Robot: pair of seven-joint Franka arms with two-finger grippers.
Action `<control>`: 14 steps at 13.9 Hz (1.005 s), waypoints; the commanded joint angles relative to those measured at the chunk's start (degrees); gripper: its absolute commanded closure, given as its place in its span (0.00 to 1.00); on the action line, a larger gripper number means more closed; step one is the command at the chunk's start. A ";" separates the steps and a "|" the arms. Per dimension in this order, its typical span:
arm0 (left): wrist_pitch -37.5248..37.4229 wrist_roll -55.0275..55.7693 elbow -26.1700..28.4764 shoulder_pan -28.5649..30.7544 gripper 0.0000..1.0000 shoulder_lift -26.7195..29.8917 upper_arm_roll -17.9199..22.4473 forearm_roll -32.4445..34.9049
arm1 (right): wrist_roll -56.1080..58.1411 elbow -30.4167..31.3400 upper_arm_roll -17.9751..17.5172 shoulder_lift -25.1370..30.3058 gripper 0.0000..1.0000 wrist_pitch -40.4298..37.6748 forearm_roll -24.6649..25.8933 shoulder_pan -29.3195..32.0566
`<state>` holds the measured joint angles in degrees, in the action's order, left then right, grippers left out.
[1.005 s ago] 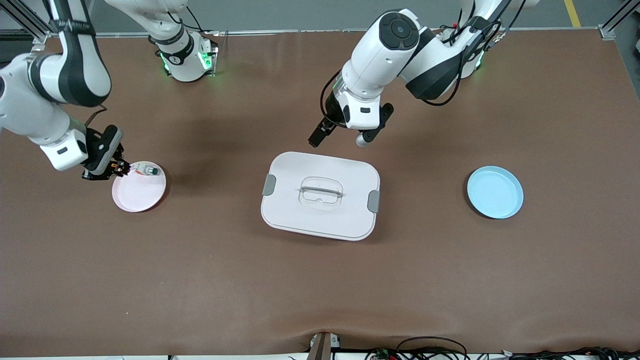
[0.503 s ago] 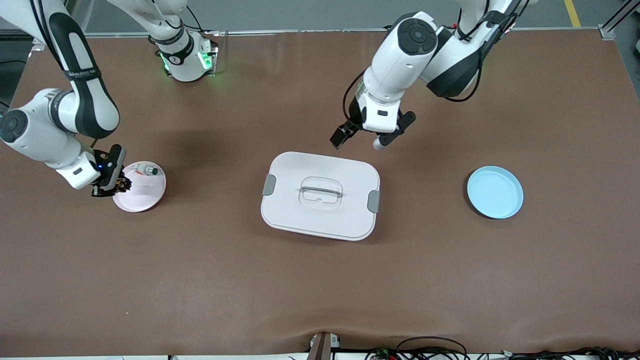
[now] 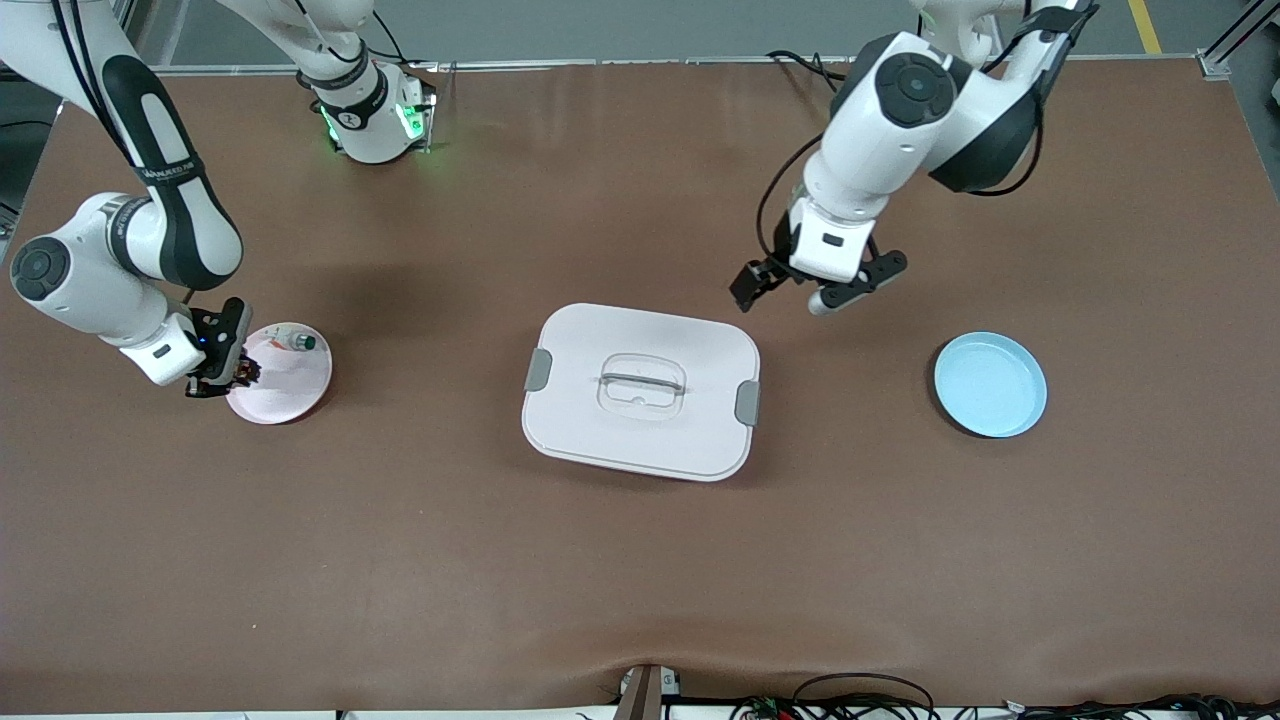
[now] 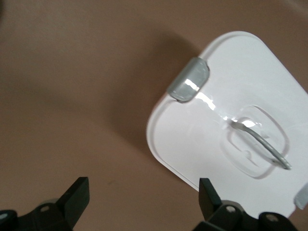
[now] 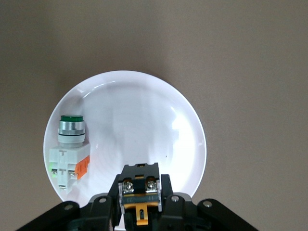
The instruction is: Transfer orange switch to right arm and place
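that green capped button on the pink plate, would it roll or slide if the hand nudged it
The green-capped button lies on its side on the pink plate. Its round cap end might roll, but the blocky white base probably stops it. The glossy plate suggests it would slide instead. It looks rigid and probably light.

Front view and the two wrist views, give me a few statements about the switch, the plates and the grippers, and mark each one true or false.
1. The right gripper is shut on the orange switch over the pink plate. True.
2. The green-capped button lies in the blue plate. False: it lies in the pink plate, and nothing shows in the blue plate.
3. The left gripper holds the orange switch. False: its fingers are open and hold nothing, above the bare table between the white lidded box and the blue plate.
4. The white lidded box sits between the two plates. True.
5. The box's lid is off. False: the lid is on, handle on top.
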<state>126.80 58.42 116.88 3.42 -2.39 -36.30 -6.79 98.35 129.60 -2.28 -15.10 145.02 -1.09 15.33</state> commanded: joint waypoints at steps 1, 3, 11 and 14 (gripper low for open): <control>-4.43 -8.91 2.13 3.52 0.00 4.32 -0.44 -1.64 | -0.08 0.74 -0.88 -1.51 1.00 2.46 1.09 0.59; -6.47 -15.24 2.22 5.45 0.00 5.55 -0.44 -1.64 | -0.18 0.92 -0.88 -3.00 1.00 4.39 1.09 0.49; -7.09 -34.68 4.67 11.51 0.00 8.71 -0.09 -1.64 | -1.85 2.50 -0.97 -5.82 1.00 9.41 1.01 0.23; -8.40 -40.74 4.50 15.12 0.00 9.33 -0.09 -1.64 | -2.20 2.42 -0.88 -6.78 1.00 10.20 0.92 0.06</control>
<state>119.43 21.85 120.10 16.02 4.31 -36.11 -7.13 97.62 131.69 -2.82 -21.38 154.08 -1.09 15.24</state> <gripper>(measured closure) 0.000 0.656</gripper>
